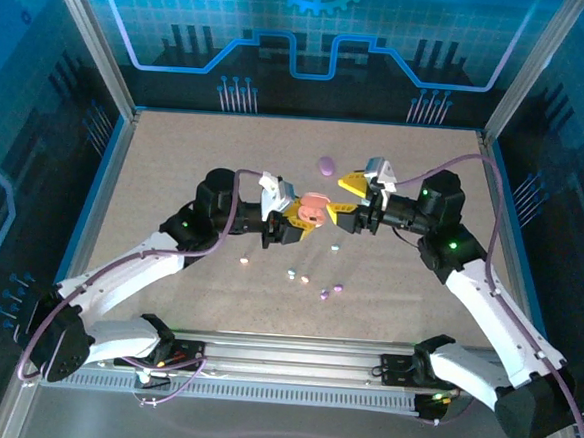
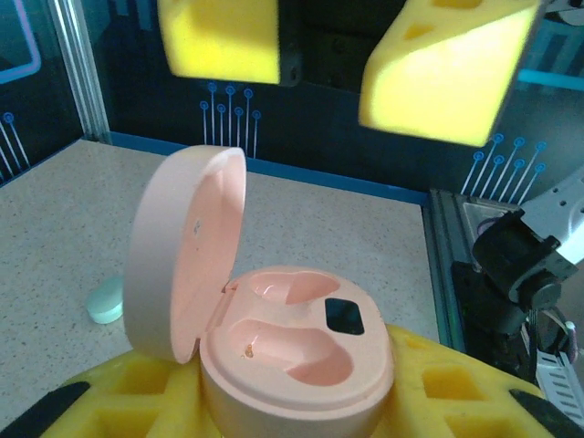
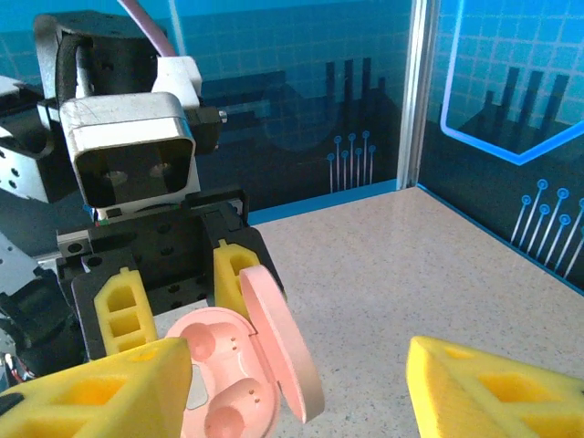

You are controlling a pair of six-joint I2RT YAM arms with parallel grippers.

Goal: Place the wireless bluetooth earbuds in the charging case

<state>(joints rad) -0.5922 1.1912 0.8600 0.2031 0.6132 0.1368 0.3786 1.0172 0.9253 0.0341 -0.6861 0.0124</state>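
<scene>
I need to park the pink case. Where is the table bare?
Bare: the far-left corner of the table, beyond the left arm. Crowded: the middle, where the left gripper holds the pink case facing the right gripper, purple case behind, earbuds scattered in front.

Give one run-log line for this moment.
left hand: shut on pink case | lid: open, sockets empty | right hand: open, empty | earbuds: on table

Top view: you look down from above and behind the arm bases (image 1: pixel 153 348), far enough back to take in the whole table (image 1: pixel 165 170).
Left wrist view: you look forward over the left gripper (image 2: pixel 292 406), very close to the open pink charging case (image 2: pixel 301 351), facing the right gripper (image 2: pixel 333 55).
Right wrist view: you look the opposite way, close, back at the left gripper.
Shared: all three views catch that case; the wrist views face each other across it.
</scene>
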